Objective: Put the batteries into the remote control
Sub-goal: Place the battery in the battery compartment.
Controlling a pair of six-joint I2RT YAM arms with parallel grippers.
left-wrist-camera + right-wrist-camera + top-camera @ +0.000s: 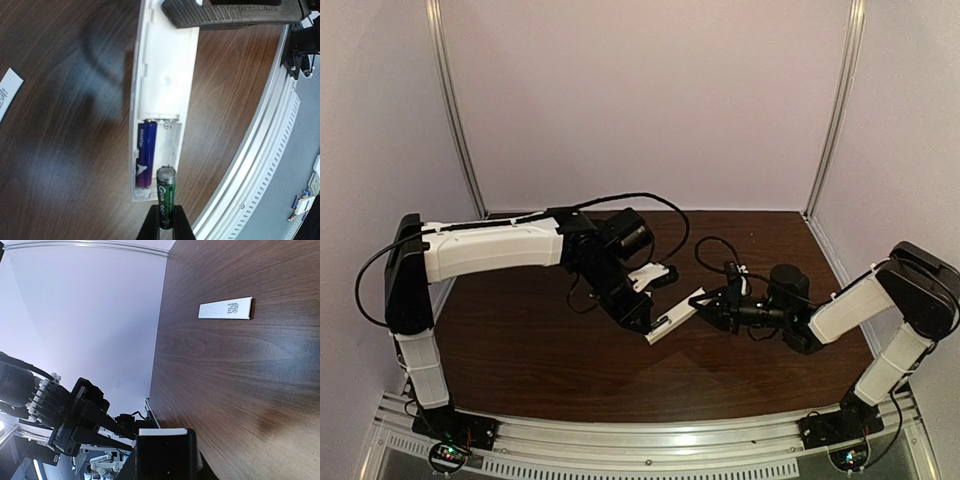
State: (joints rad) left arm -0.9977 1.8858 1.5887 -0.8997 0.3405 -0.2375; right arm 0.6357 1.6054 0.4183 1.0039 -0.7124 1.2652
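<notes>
Green battery at the mouth of the remote control's open bay

The left gripper, angled down from its outstretched arm, pinches a green battery whose white lettering is too small to read. The battery's metal end is at the vacant right slot of the remote control; whether they touch I cannot tell. A purple battery with unreadable print lies in the left slot. The right gripper, its arm folded low, clamps the remote control's far end, holding it off the table. The aluminium rail at the table's edge runs just beside them on the right, with bare wood on the left. Beyond lies a white strip with tiny dark print, well apart.
</notes>
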